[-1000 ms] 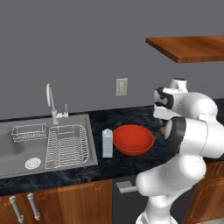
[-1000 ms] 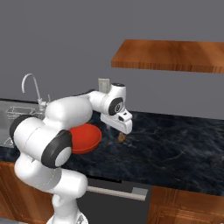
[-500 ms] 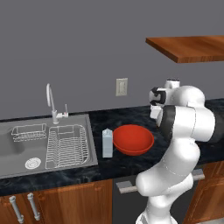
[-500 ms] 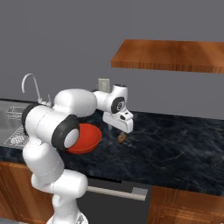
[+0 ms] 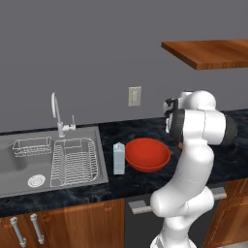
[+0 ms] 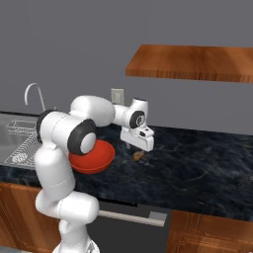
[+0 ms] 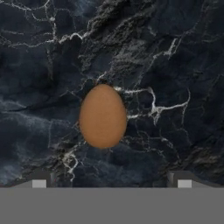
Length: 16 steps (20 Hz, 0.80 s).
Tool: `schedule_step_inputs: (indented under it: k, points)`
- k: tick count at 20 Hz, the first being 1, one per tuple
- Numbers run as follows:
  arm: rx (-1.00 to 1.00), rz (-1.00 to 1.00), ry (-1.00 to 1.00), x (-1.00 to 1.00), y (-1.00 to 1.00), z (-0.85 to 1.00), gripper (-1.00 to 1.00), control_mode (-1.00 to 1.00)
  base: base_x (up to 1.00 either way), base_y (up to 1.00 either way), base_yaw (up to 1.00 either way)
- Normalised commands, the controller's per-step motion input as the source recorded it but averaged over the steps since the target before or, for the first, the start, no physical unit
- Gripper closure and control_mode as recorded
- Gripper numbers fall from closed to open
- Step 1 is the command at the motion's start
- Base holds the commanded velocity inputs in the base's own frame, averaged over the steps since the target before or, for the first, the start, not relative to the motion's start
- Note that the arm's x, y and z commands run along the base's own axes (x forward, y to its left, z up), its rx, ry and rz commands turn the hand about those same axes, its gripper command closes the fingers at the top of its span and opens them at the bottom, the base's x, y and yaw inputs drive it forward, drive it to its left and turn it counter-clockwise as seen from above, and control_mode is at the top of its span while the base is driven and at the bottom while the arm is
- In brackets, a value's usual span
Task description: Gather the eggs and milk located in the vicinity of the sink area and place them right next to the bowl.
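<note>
A brown egg (image 7: 103, 116) lies on the dark marble counter (image 6: 197, 163), just right of the red bowl (image 6: 96, 157). My gripper (image 6: 140, 147) hangs straight above the egg (image 6: 138, 155), open, with nothing between its fingers. In the hand view the gripper (image 7: 111, 180) has its two tips wide apart, below the egg. The white and pale-blue milk carton (image 5: 118, 158) stands upright between the sink (image 5: 19, 163) and the bowl (image 5: 147, 154), close to the bowl's left rim. In the left base view my own arm hides part of the egg.
A wire dish rack (image 5: 72, 160) fills the sink's right half, with a chrome faucet (image 5: 55, 111) behind it. A wooden shelf (image 6: 192, 62) hangs above the counter's right part. A wall outlet (image 5: 134, 96) sits behind the bowl. Wooden cabinets run below the counter.
The arm's elbow and upper links have swung round toward the bowl side. The hand has stayed over the egg, and the jaws have stayed open.
</note>
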Motion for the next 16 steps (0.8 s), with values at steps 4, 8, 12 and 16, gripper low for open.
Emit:
schedule_step_inputs:
  k: [4,8,12,16]
  points:
    - [0.0,0.0,0.07,0.21,-0.06,-0.24,-1.0,-1.0,0.0,0.0,0.0]
    - [0.0,0.0,0.07,0.22,-0.04,-0.22,-1.0,-1.0,0.0,0.0,0.0]
    - [0.0,0.0,0.06,0.23,-0.04,-0.2,-1.0,-1.0,0.0,0.0,0.0]
    - [0.0,0.0,0.06,0.14,-0.09,-0.2,-1.0,-1.0,0.0,0.0,0.0]
